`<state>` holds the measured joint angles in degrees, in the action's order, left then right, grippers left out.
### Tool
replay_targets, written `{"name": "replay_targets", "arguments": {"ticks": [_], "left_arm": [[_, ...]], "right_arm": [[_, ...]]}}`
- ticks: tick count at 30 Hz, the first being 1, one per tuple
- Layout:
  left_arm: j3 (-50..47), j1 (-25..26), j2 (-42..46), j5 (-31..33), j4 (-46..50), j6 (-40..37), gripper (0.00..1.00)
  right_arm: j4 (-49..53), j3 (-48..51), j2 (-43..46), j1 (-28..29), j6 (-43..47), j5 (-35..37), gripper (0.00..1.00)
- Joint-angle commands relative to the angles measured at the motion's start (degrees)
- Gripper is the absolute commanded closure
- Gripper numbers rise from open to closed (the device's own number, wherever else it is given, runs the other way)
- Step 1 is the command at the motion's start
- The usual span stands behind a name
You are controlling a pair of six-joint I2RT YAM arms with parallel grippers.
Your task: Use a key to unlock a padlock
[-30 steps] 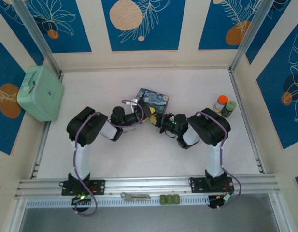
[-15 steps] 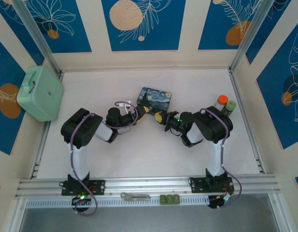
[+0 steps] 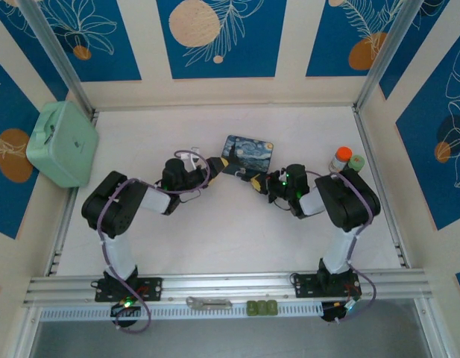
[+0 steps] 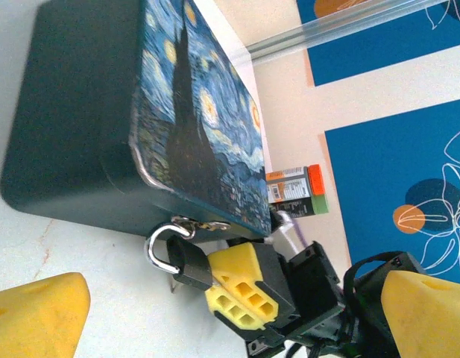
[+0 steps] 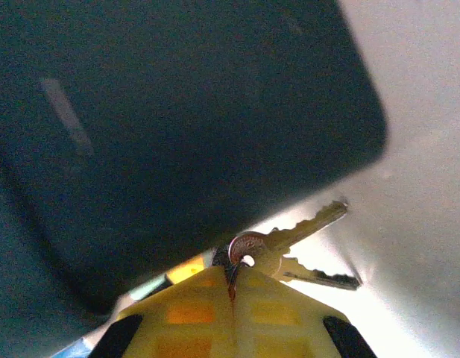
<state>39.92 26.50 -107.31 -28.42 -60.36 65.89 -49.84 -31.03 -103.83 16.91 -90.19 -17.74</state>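
Right gripper [image 5: 233, 292] is clamped shut, its yellow fingers [image 4: 241, 287] pressed together on a key ring beside the small black padlock with a thin silvery shackle [image 4: 186, 261]. The padlock hangs low over the white bench [image 3: 215, 231], its shackle just beside the near side wall of the blue-and-yellow painted rectangular tin [image 4: 80, 119]; whether they touch, I cannot tell. In the right wrist view, a small silvery metal key on a ring [image 5: 304, 224] sticks out past the fingertips with a second key under it, both blades pointing away over bare bench, close by the tin's rounded corner.

Over on the other side, the left gripper [image 3: 217, 165] is spread wide, with one yellow finger [image 4: 36, 313] on each side of the padlock and neither touching it. It sits at the tin's left end.

The tin lies in the middle of the bench, toward the far edge. The whole near half of the bench, between the two arms, is open. A mint-green rounded plastic case [image 3: 62, 142] sits at the far left corner, well apart. Two small bottles, one orange-capped [image 3: 340, 159] and one green-capped [image 3: 355, 164], stand near the right edge, just beside the right arm's elbow.
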Motion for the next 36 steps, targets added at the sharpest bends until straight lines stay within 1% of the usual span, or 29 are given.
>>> {"name": "replay_targets", "arguments": {"ticks": [1,4,6,9,19,26,29,33,36], "left_arm": [[1.21,-0.44,1.21,-0.64,0.65,-0.81,0.00],[1.47,-0.40,1.07,-0.65,0.17,-0.30,0.00],[1.65,-0.40,1.13,-0.68,-0.02,-0.16,0.00],[1.73,-0.31,1.39,-0.92,-0.02,-0.09,0.00],[0.69,-0.22,2.45,-1.24,-0.63,0.17,0.00],[1.18,-0.22,2.87,-1.42,0.22,0.30,0.00],[1.77,-0.22,3.77,-0.60,3.70,-0.77,0.01],[3.16,-0.22,7.05,1.68,13.66,-5.77,0.00],[4.35,-0.22,9.41,3.39,20.35,-9.08,0.00]], "right_arm": [[16.04,-3.70,5.98,0.14,15.42,0.75,1.00],[20.51,-5.17,8.85,0.33,19.68,2.69,1.00],[23.30,-5.71,9.78,0.32,20.63,3.97,1.00],[23.15,-5.52,9.11,0.28,20.64,3.98,1.00],[14.97,-3.15,3.75,0.07,17.32,3.30,1.00],[12.32,-3.37,3.16,0.23,20.71,3.84,1.00],[11.27,-3.74,3.52,0.64,23.37,4.54,1.00],[12.52,-4.89,4.40,1.41,25.98,5.55,1.00],[14.28,-5.20,5.83,2.46,28.28,8.21,1.00]]}}
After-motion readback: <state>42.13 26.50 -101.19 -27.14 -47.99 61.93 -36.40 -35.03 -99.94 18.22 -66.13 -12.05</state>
